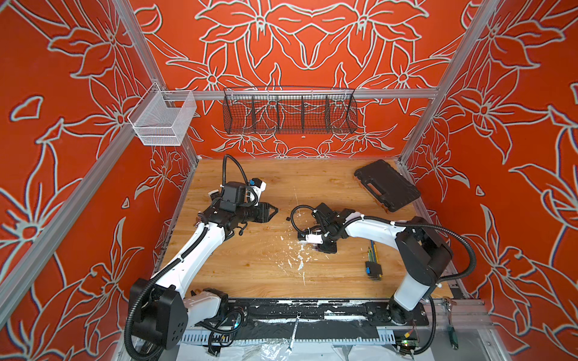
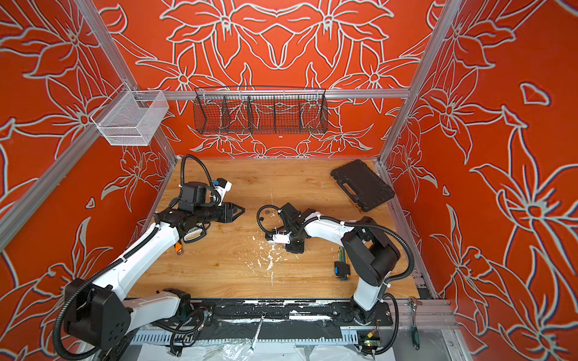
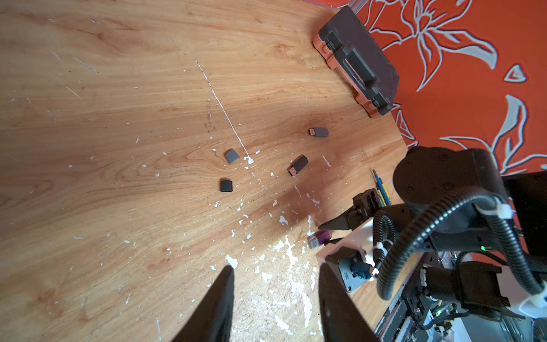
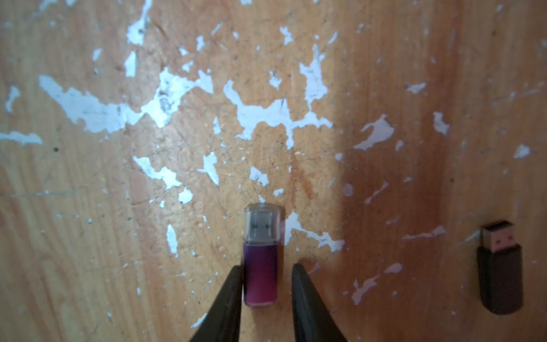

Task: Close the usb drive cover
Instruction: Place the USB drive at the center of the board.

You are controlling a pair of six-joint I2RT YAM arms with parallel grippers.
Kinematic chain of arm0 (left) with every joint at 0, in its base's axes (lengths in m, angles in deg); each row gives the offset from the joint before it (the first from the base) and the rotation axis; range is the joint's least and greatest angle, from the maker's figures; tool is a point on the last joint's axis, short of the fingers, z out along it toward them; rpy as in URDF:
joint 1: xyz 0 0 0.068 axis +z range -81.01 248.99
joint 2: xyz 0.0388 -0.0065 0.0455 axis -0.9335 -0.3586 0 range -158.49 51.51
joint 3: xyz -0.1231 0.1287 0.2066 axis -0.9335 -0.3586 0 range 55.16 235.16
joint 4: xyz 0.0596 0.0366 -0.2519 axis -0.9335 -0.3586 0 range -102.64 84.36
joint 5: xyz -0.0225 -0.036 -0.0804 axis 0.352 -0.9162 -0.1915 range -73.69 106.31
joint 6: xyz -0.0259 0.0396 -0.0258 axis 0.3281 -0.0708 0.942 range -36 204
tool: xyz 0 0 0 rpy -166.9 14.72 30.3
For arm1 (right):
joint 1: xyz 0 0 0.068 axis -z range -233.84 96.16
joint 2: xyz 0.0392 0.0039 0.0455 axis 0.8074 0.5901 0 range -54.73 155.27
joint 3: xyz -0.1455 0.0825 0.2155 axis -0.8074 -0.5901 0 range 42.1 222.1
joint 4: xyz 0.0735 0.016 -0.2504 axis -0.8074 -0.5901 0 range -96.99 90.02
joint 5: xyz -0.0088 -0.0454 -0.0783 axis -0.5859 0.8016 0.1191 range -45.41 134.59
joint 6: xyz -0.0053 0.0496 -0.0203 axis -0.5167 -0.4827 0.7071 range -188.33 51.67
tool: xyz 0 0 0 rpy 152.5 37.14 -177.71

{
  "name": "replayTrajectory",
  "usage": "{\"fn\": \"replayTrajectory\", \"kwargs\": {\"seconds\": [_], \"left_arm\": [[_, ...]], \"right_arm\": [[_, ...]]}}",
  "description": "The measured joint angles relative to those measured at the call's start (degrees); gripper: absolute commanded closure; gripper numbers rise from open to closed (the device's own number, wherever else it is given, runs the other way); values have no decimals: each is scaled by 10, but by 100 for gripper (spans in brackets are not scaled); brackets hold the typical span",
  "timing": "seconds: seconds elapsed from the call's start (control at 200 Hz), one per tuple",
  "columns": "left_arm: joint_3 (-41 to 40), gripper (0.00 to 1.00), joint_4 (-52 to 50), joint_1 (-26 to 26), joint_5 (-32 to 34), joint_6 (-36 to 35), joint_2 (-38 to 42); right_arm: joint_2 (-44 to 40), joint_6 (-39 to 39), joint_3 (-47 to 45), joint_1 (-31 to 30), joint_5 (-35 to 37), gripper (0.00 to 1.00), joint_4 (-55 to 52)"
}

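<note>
The purple USB drive [image 4: 260, 275] lies flat on the table [image 1: 250, 275], a little off the centre toward 5 o'clock as the top views show the table. Its clear cover [image 4: 262, 222] sits over the metal plug, which shows through the plastic, and the cover appears to reach the purple body. The right gripper [image 4: 268, 268] stands over the back half of the drive with one finger on each side. One finger touches the side of the drive and the other stands apart from it, with a strip of wood visible between, so this gripper is released and does not squeeze the drive.

Near it, not touching, lies a dark drive [image 4: 500, 266] with its plug bare. The left wrist view shows a grey drive [image 3: 319, 132], also uncovered, and a grey cap [image 3: 231, 156] and a black cap [image 3: 226, 185], each lying alone on the wood.

The left gripper [image 3: 276, 268] hangs above the table at about 9 o'clock from the centre, with its fingers spread and nothing between them. A black tool case [image 1: 387, 184] lies at 2 o'clock, and a set of hex keys [image 1: 373, 268] at 4 o'clock.
</note>
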Motion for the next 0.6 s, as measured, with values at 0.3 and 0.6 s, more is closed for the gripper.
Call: {"fn": "replayTrajectory", "kwargs": {"seconds": [0.3,0.6], "left_arm": [[5,55,-15,4,24,-11,0],[11,55,-38,7,31,-21,0]], "right_arm": [[-51,-65,15,14,4,47,14],[-61,-63,91,40,0,51,14]]}}
